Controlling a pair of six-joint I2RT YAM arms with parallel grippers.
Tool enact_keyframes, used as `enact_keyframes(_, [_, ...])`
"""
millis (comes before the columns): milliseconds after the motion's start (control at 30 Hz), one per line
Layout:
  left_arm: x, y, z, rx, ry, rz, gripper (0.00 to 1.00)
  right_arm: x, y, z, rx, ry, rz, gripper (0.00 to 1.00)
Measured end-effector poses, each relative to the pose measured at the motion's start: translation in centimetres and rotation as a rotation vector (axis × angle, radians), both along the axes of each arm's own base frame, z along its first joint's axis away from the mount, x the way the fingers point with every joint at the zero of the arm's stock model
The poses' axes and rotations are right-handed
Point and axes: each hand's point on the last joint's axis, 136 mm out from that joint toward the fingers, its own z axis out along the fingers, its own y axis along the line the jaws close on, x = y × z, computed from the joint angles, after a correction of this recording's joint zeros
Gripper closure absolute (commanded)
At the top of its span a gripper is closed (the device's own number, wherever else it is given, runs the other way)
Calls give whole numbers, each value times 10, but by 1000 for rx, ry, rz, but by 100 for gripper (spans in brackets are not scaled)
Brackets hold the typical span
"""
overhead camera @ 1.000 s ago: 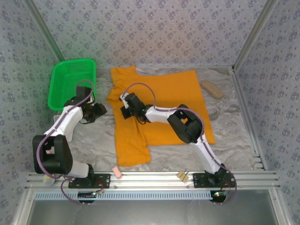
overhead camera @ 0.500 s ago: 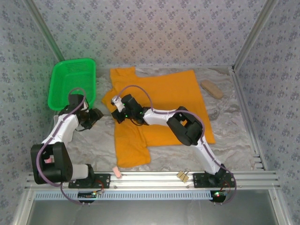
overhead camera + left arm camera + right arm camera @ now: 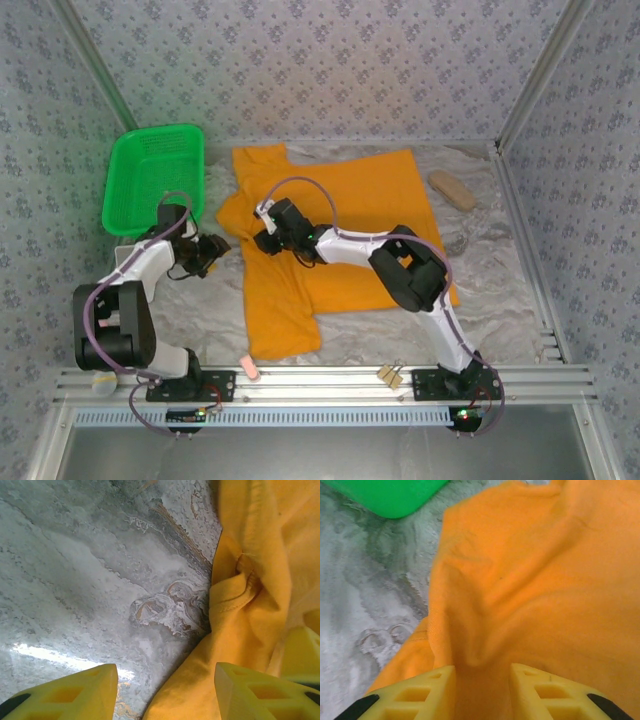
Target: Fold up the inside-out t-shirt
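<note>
An orange-yellow t-shirt (image 3: 350, 230) lies spread on the marbled counter (image 3: 490, 270), its sleeve-side edge beneath the right end effector (image 3: 265, 240), jaws slightly apart over a raised fold, and just beside the left end effector (image 3: 212, 250), jaws wide apart, with a green basket (image 3: 150, 175) beyond it.

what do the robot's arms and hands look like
Left arm and right arm: white tubes, chunky black joints, a purple cable looping along each. Left hand and right hand: black bodies, blocky yellow fingers with hollow cells and black patches.
</note>
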Motion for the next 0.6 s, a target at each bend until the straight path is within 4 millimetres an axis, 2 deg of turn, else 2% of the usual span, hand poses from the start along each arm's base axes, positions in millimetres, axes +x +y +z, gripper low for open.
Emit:
enact_keyframes(133, [2,6,1,29,-6,19,45,-26,19,29,44,-19,62,60])
enact_keyframes(233, [2,13,6,47,-20,46,45,-48,35,30,71,14,98,59])
enact_keyframes(367, [2,23,13,65,-38,77,45,-61,44,10,52,78,93,54])
enact_keyframes(433, [2,24,14,67,-38,80,45,-59,42,-5,26,104,71,50])
enact_keyframes(500, [2,24,14,68,-38,81,45,-54,40,-20,-8,128,48,50])
enact_keyframes(533, [2,24,14,68,-38,81,45,-51,39,-27,-24,138,38,52])
enact_keyframes(567, [2,24,14,68,-39,81,45,-48,39,-34,-38,145,31,58])
enact_keyframes(600, [2,24,14,68,-38,81,45,-46,38,-38,-46,151,26,69])
